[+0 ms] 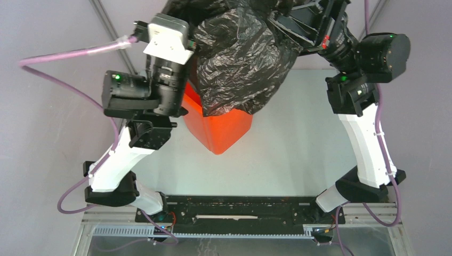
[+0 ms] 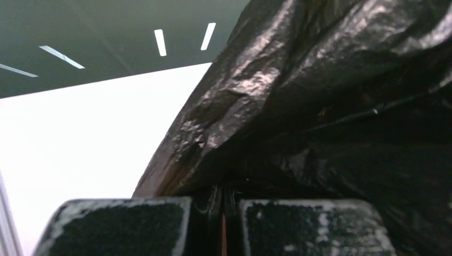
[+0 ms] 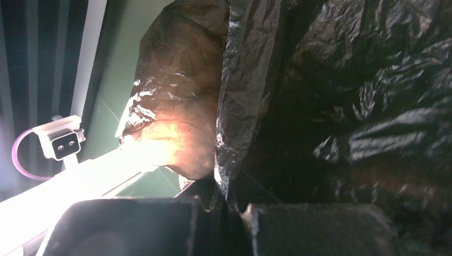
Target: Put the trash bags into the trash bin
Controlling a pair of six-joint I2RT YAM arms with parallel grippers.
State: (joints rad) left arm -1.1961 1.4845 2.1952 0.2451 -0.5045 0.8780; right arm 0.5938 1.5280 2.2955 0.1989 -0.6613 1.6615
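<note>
Top external view: both arms hold the bag raised over the bin, and its crinkled black bulk hangs down across the far rim and hides the opening. The bin stands on the table between the arms, nearer the left one. Left wrist view: the left gripper is clamped on a fold of bag, pads almost meeting with film pinched between them. Right wrist view: the right gripper likewise pinches bag film, which glows brownish where light passes through.
</note>
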